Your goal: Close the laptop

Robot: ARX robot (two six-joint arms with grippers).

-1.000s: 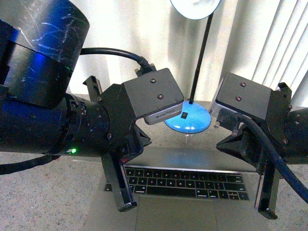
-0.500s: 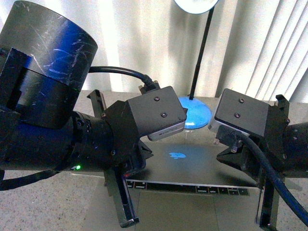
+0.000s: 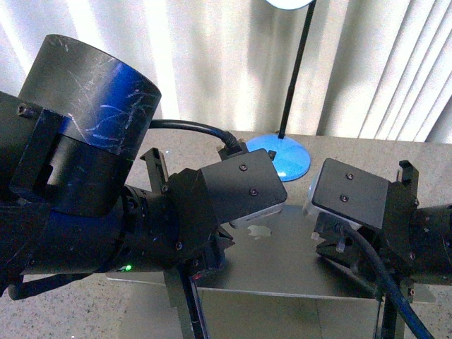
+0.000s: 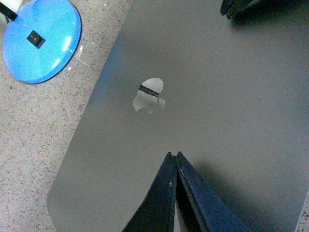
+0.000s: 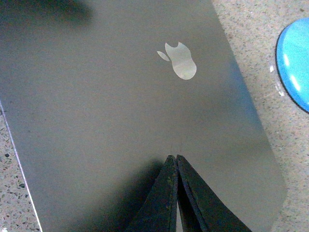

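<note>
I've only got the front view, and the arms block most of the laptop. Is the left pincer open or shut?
Observer: Shut. The left wrist view shows the left pincer with both fingers pressed together, its tip apparently resting on the laptop lid.
Operator: And the right one?
Observer: The right pincer is shut too, its tip at the lid, short of the apple logo.
Operator: Anything else lying on the lid?
Observer: Nothing that the wrist views show. The lid is bare grey, and the blue lamp base stands off it on the table.
</note>
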